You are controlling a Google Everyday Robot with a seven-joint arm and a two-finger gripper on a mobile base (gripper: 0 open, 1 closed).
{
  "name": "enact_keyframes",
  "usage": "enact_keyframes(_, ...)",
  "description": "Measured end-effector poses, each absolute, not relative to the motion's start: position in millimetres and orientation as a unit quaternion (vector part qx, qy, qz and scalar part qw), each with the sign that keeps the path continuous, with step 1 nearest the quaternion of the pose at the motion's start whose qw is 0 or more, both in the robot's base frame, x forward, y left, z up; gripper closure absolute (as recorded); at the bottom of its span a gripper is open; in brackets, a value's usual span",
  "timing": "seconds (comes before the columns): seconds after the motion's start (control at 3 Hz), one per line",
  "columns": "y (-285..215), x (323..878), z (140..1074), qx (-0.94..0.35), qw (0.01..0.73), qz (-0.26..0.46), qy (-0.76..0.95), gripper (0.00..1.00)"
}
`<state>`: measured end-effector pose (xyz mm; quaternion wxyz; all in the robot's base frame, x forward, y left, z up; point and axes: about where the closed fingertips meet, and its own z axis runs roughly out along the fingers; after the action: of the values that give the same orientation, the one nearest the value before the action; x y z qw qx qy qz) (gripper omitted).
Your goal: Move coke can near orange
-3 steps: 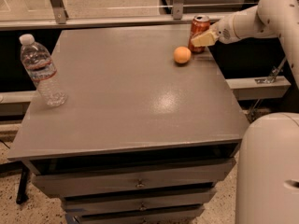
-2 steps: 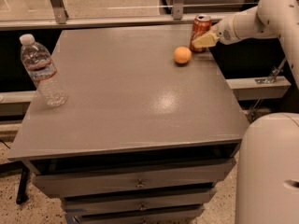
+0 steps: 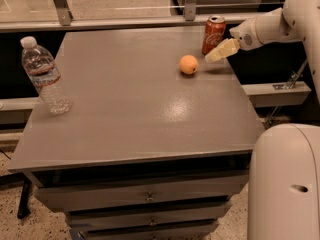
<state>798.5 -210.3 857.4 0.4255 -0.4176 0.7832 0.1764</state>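
Observation:
The coke can (image 3: pixel 214 34), red with a silver top, stands upright near the far right corner of the grey table (image 3: pixel 135 109). The orange (image 3: pixel 188 64) lies on the table a short way in front and to the left of the can. My gripper (image 3: pixel 221 51) reaches in from the right on the white arm (image 3: pixel 272 26). It sits just right of the can's lower part and slightly in front of it, and right of the orange. I cannot tell whether it touches the can.
A clear plastic water bottle (image 3: pixel 44 76) with a white cap stands near the table's left edge. A railing (image 3: pixel 125 21) runs behind the table. Drawers (image 3: pixel 145 196) sit below the tabletop. My white base (image 3: pixel 287 181) is at the lower right.
The gripper sits slightly further from the can's top than before. The can and bottle stay where they were, but the orange has shifted a little to the left and toward the front.

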Motion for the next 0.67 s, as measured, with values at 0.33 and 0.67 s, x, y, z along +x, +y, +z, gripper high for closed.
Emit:
enact_keyframes(0.33, -217, 792, 857, -0.418, 0.424, 0.178, 0.784, 0.00)
enact_keyframes(0.67, -228, 783, 862, -0.417, 0.426, 0.177, 0.783, 0.00)
